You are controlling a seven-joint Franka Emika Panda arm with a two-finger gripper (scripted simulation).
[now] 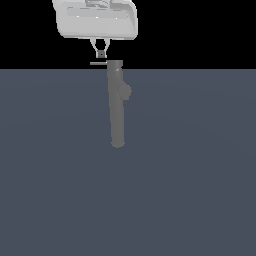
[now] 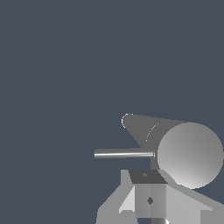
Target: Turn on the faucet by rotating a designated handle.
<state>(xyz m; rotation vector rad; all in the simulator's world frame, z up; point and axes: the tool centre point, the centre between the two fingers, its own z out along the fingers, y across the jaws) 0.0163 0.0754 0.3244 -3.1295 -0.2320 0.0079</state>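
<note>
The faucet (image 1: pixel 116 110) is a tall matte grey column with a stubby spout (image 1: pixel 127 92) on the side toward the exterior view's right. The handle (image 1: pixel 98 63), a thin light rod, sticks out from the top cap toward the exterior view's left. My gripper (image 1: pixel 101 54) hangs just above the rod, with its fingers brought together to a point and nothing between them. In the wrist view the round cap of the faucet (image 2: pixel 190 155) is seen from above. There the handle (image 2: pixel 124 153) lies right beside my shut gripper (image 2: pixel 148 181).
A plain dark blue-grey floor (image 1: pixel 190 190) spreads around the faucet's base. The white body of the robot hand (image 1: pixel 97 20) fills the top of the exterior view above the faucet.
</note>
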